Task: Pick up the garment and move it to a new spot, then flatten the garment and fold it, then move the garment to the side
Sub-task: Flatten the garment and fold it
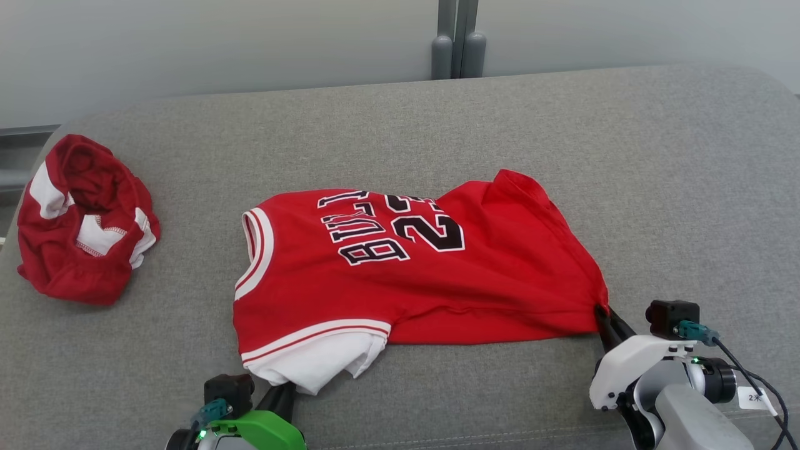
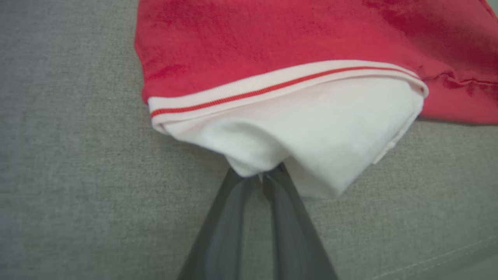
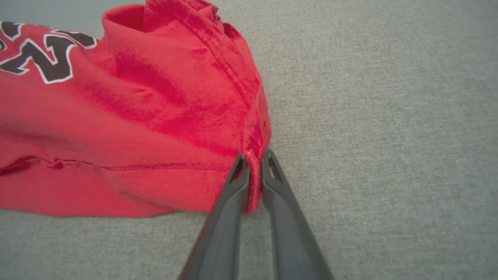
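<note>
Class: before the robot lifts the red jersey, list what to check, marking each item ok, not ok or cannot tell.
1. Left gripper shut on the white sleeve of the jersey: ok.
2. Right gripper shut on its red corner: ok.
3. Jersey flat: not ok, rumpled near right gripper.
4. Jersey apart from crumpled red-and-white garment: ok.
5. Bare grey cushion beyond it: ok.
6. Both fabric layers gripped: cannot tell.
</note>
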Controlling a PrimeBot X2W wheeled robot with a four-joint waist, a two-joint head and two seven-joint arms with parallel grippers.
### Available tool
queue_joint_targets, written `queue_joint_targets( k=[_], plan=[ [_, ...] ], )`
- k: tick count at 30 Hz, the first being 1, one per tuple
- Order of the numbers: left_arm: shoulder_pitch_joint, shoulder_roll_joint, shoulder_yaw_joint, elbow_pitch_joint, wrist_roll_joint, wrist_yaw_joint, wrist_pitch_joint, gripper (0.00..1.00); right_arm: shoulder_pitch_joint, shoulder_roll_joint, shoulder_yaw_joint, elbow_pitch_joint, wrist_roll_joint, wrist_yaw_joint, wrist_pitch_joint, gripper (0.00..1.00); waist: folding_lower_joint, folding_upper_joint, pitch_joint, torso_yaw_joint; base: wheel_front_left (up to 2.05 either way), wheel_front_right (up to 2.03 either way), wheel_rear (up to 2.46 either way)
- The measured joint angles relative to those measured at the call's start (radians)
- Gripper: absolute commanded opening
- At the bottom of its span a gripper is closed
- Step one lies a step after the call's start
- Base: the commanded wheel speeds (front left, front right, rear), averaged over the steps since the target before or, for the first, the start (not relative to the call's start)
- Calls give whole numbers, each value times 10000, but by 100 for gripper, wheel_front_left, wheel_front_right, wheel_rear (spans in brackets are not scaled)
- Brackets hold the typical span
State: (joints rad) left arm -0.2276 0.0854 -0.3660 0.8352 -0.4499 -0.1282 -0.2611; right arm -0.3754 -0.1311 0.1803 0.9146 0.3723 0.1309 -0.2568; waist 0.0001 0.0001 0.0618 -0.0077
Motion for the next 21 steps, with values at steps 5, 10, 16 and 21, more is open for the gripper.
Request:
queue_joint_targets(
  k=[5,10,16,21],
  plan=[
    [216,211,209,-673,-42,-4,0,0,-35,-113,73,-117,257,0,-56,0,0,0,-69,-13,0,0,0],
    [1153,426,909,-2318,464,52,2,0,495,-370,6,-1373,652,2,-61,0,0,0,-298,11,0,0,0],
    [1555,800,1149,-4109,1055,230,2,0,910,-617,61,-2675,932,0,-61,0,0,0,-476,111,0,0,0],
    [1407,1267,1041,-5122,1344,253,307,0,793,-734,355,-3511,1210,0,8,0,0,0,-485,102,0,0,0]
  ],
)
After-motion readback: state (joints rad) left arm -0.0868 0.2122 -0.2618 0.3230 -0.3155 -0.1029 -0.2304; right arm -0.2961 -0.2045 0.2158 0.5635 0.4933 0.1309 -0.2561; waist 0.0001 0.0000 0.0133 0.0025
